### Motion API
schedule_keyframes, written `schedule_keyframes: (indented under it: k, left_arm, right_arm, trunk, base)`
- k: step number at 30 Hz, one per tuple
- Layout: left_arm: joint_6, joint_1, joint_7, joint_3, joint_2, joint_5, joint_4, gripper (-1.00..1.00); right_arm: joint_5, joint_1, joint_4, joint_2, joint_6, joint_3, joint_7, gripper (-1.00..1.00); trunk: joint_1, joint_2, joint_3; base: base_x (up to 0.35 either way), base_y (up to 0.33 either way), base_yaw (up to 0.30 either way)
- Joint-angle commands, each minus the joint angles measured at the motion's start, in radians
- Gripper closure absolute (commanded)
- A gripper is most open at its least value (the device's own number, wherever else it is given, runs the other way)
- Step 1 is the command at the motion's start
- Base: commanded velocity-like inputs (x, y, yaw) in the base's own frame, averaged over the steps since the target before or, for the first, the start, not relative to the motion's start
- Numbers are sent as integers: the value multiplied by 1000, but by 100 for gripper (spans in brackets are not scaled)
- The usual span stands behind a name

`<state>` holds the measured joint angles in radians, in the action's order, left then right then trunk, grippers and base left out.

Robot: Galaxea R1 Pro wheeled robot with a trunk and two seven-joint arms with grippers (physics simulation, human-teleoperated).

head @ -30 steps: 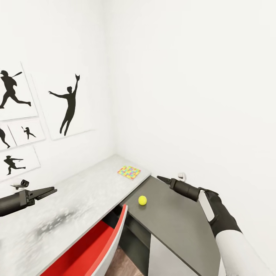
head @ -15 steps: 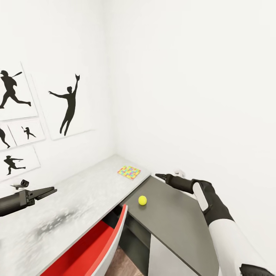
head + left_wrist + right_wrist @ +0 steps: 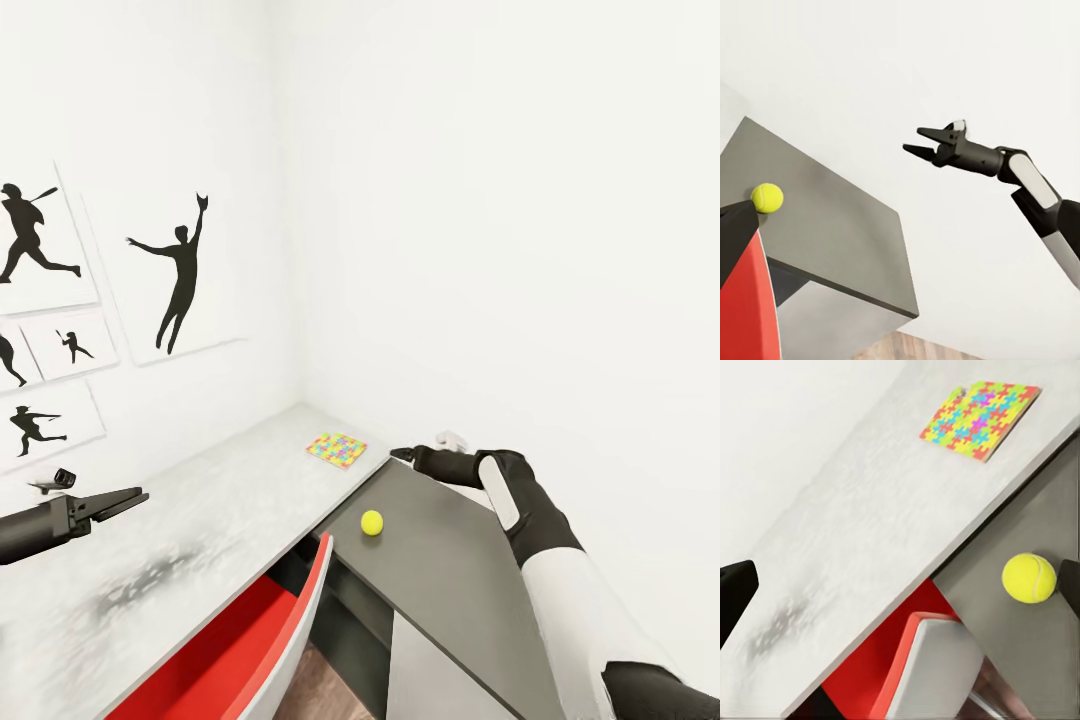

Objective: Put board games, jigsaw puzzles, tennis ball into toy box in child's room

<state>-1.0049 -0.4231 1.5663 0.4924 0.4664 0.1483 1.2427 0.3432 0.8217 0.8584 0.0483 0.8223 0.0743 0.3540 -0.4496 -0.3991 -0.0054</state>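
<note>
Right gripper [image 3: 398,455] hung above the dark-grey table section [image 3: 450,570], jaws parted and empty, with the tennis ball [image 3: 372,522] resting below it. Left gripper [image 3: 135,497] hovered over the light-grey table [image 3: 200,520], jaws wide open; one jigsaw puzzle [image 3: 336,450] lay near the corner

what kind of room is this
Probably a child's bedroom or playroom corner: black sports-player silhouette pictures hang on the white wall, and a colourful jigsaw puzzle and a tennis ball lie on the corner desk.
</note>
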Motion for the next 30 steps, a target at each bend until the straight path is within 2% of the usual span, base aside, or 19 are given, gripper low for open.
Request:
schedule_keyframes:
  k: [1, 6, 9, 20, 26, 30]
  left_arm:
    - [-11, 0, 5, 0, 0, -1, 0, -100]
    - [-11, 0, 5, 0, 0, -1, 0, -100]
    - [-11, 0, 5, 0, 0, -1, 0, -100]
    - [-11, 0, 5, 0, 0, -1, 0, -100]
    - [-11, 0, 5, 0, 0, -1, 0, -100]
    - [-11, 0, 5, 0, 0, -1, 0, -100]
  right_arm:
    - [-4, 9, -4, 3, 10, -19, -13, -100]
    - [-3, 41, -27, 13, 27, -57, -73, -100]
    - [-3, 56, -45, 21, 36, -65, -107, -100]
    - [-2, 121, -141, 70, 68, -76, -325, -100]
    - [-3, 129, -148, 78, 86, -78, -374, -100]
    - [-5, 129, -148, 78, 95, -78, -382, -100]
  trunk:
    - [0, -1, -1]
    - [0, -1, -1]
    - [0, -1, -1]
    - [0, -1, -1]
    - [0, -1, -1]
    - [0, -1, -1]
  base:
    - [0, 0, 0]
    - [0, 0, 0]
    - [0, 0, 0]
    - [0, 0, 0]
    - [0, 0, 0]
    - [0, 0, 0]
